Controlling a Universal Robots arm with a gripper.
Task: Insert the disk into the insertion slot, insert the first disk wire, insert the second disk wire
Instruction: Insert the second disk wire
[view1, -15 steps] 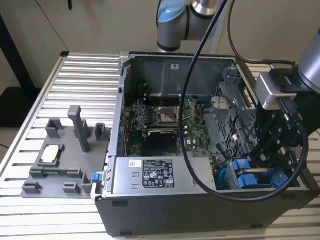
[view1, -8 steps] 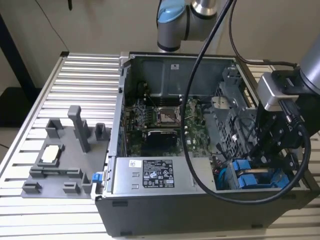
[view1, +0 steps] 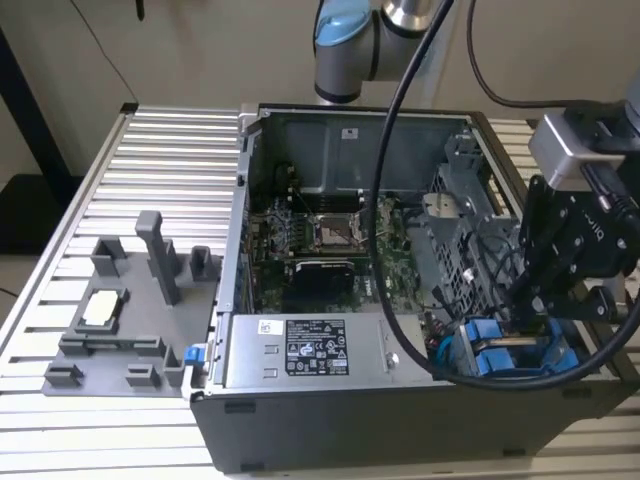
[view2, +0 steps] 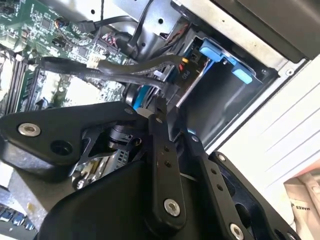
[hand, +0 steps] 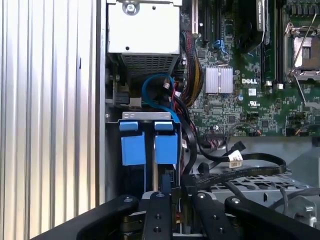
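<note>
The disk (view1: 497, 358) sits in its blue carrier inside the insertion slot at the case corner on the exterior view's right. Its blue end tabs (hand: 166, 144) also show in the first wrist view, and a blue tab (view2: 220, 54) in the second wrist view. My gripper (view1: 528, 318) hangs right over the disk's end. In both wrist views the gripper (hand: 177, 191) (view2: 172, 121) stands nearly closed around a black disk wire plug (view2: 184, 75). A blue wire (hand: 155, 84) loops down behind the carrier, and black wires (view2: 125, 70) run past the fingers (view2: 162, 150).
The open computer case (view1: 400, 420) stands on a slatted metal table (view1: 150, 150). Inside it are the grey labelled power-supply box (view1: 300, 350), the motherboard (view1: 330, 250) and a metal drive cage (view1: 470, 230). A grey fixture tray (view1: 120, 330) lies at the exterior view's left.
</note>
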